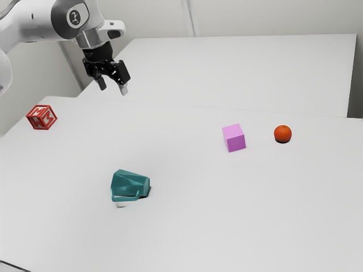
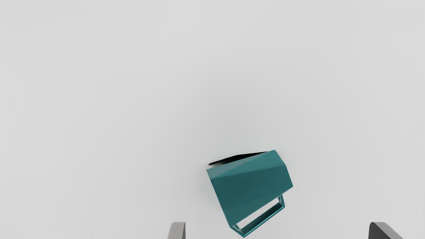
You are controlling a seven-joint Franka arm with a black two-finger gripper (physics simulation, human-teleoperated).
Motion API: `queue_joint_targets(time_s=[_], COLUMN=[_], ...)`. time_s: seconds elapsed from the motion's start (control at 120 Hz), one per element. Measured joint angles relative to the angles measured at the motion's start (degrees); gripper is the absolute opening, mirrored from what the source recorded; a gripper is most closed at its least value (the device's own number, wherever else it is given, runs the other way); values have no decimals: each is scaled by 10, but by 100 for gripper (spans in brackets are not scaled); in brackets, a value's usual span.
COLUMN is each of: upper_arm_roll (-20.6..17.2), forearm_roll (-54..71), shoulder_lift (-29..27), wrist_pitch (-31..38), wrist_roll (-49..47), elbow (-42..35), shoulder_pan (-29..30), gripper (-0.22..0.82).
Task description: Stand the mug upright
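hovering w/ jaws spread: gripper (image 1: 113, 88) above tbl (image 1: 227, 215); mug (image 2: 250, 187) on side

Four loose objects lay on the one white table (image 1: 227, 226), of three kinds. Two were blocks: one red lettered block (image 1: 41, 117) and one plain pink block (image 1: 235, 141). Besides those, there was one teal mug (image 1: 129, 186) and one round orange fruit (image 1: 283, 134).

The mug (image 2: 250, 189) is plain teal, its handle (image 2: 264, 219) too. The lettered block (image 1: 42, 118) is red and white, the cube (image 1: 233, 137) pinkish violet, the round fruit (image 1: 282, 133) orange-red, the bench (image 1: 187, 226) pale grey, the tool (image 1: 113, 89) mostly black.
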Motion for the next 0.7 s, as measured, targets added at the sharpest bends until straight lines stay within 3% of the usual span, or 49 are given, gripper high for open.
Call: queue_joint_targets(time_s=[0.483,0.7], upper_arm_roll=[3,114], forearm_roll=[-9,-127], shoulder_lift=[-2,-38], wrist_pitch=[-6,-7], wrist_roll=[-13,16], elbow=[-10,-99], shoulder_pan=[7,21], gripper=[60,60])
